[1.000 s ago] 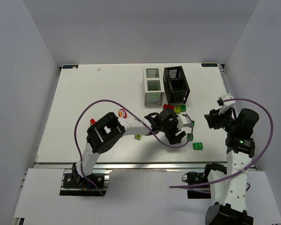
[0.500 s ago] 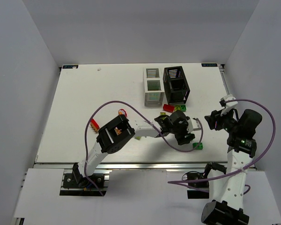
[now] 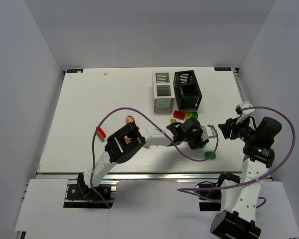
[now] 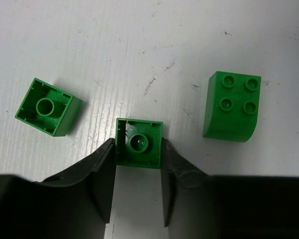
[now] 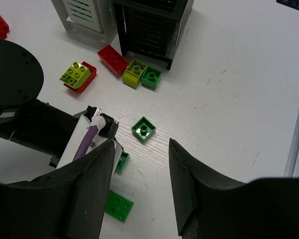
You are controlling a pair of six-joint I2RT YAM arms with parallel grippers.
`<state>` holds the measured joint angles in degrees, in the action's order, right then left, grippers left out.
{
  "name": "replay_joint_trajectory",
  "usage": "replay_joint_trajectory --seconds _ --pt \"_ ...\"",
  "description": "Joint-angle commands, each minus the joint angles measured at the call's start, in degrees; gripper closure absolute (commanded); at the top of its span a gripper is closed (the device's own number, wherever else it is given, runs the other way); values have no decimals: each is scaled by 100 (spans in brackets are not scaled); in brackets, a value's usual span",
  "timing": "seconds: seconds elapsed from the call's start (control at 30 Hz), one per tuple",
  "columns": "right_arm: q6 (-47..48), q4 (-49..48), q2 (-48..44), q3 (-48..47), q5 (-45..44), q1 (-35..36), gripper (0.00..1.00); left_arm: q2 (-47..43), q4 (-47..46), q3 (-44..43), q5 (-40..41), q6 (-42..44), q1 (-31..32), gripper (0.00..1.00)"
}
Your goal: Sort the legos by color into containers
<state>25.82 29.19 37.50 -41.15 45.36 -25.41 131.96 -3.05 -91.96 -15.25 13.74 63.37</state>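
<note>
**Green lego clamped for sorting**

Top view: white box [image 3: 162,92] and black box [image 3: 187,89] are stood toward the desk's far edge, with loose legos [image 3: 185,115] before them.
Left wrist: left jaws are closed on an upturned green lego [image 4: 138,143] on the desk, presumably for lifting.
Right wrist: right jaws are open, empty, held clear.

My white, scuffed table [image 3: 89,109] carries a white container [image 3: 162,92] and a black container [image 3: 187,89] side by side. Just before the black one lie a red lego [image 5: 113,59], a yellow lego [image 5: 134,73] and a small green lego [image 5: 151,77], touching in a row. Nearer my bases, an upturned green lego [image 4: 138,143] lies between a second upturned brick [image 4: 48,106] and a studs-up green brick [image 4: 232,105].
</note>
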Motion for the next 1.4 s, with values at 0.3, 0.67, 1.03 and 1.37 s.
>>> replay_joint_trajectory --seconds 0.3,0.67,1.03,1.37 --pt "204 219 -32 -280 412 -227 47 -706 567 -85 285 -617 -228 92" --pt "283 298 30 -289 552 -280 48 -2306 1166 610 689 -1022 -1046 100" --pt "397 342 109 -236 675 -289 48 -1824 1930 -1103 1445 -2094 -2539 100" --pt "511 447 65 -245 755 -298 47 -628 2361 -2554 1938 -2200 -2848 92"
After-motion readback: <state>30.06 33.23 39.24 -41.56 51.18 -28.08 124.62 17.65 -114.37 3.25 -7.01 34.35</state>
